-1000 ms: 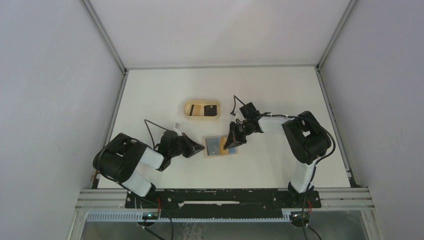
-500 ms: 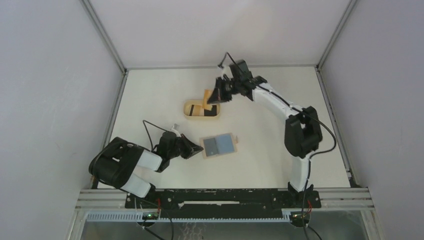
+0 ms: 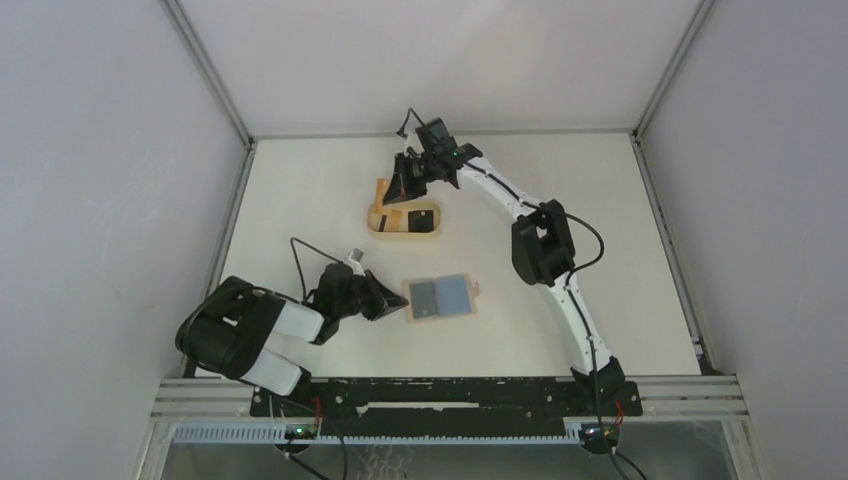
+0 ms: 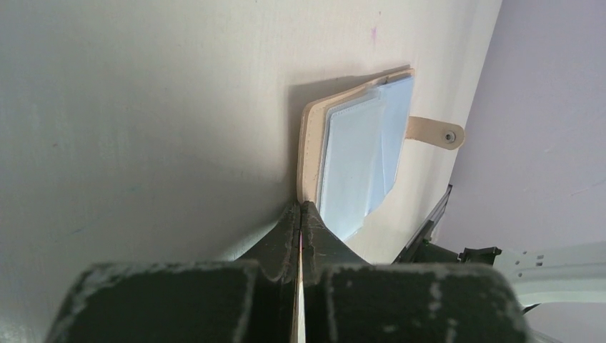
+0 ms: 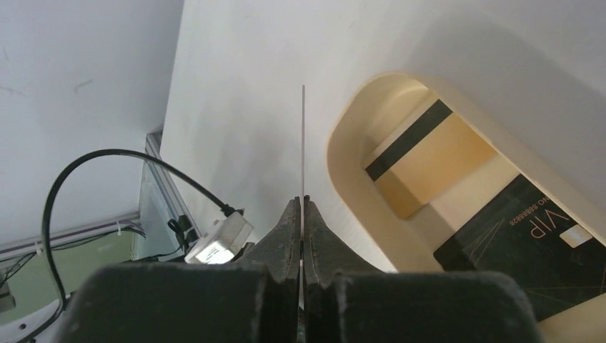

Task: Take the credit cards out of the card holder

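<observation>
The tan card holder (image 3: 441, 296) lies open on the table, blue sleeves up, its tab with a dark dot at the right. My left gripper (image 3: 398, 299) is shut on its left cover edge; the left wrist view shows the holder (image 4: 357, 153) and the pinched tan flap. My right gripper (image 3: 397, 190) is shut on an orange credit card (image 3: 383, 194), held edge-on over the left end of the oval wooden tray (image 3: 378, 226). In the right wrist view the card (image 5: 303, 143) is a thin line beside the tray (image 5: 341, 153), which holds an orange card (image 5: 429, 161) and a black VIP card (image 5: 525, 243).
White enclosure walls stand at the left, right and back of the table. A rail runs along the near edge by the arm bases. The right arm stretches diagonally across the table's middle right.
My right gripper carried the orange card from the card holder up to the tray and then leftward over the tray's left end. The left gripper stayed on the holder's edge.
</observation>
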Controlling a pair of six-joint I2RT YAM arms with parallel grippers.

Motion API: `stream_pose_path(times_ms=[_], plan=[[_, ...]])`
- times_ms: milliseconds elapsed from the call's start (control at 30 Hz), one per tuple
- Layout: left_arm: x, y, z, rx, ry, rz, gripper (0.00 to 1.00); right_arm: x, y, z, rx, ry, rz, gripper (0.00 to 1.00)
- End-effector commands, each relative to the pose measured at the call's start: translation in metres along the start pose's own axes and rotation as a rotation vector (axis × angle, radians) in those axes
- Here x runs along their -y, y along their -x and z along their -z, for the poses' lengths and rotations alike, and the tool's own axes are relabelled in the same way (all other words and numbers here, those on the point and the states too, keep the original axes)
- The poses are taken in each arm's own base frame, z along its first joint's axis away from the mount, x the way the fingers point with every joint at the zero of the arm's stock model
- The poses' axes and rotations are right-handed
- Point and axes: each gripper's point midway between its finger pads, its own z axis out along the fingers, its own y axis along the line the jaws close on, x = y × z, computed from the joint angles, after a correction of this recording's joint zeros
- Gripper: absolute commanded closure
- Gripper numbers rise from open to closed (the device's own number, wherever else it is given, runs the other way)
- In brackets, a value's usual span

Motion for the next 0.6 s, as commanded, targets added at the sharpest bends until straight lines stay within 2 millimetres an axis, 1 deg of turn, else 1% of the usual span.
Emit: stream_pose_path(times_ms=[0,167,333,567], plan=[[0.004,-0.004,0.004,-0.021,-0.027,-0.044,1.0,-0.01,0.002,-0.006,0.007,0.035,0.024,1.0],[0.004,-0.005,0.005,-0.026,-0.033,-0.05,1.0,0.005,-0.009,-0.022,-0.018,0.022,0.024,1.0],[0.005,-0.005,0.004,-0.028,-0.034,-0.05,1.0,0.016,-0.018,-0.033,-0.041,0.003,0.028,1.0],[0.004,-0.005,0.002,-0.039,-0.029,-0.046,1.0,0.024,-0.029,-0.042,-0.068,-0.012,0.021,1.0]])
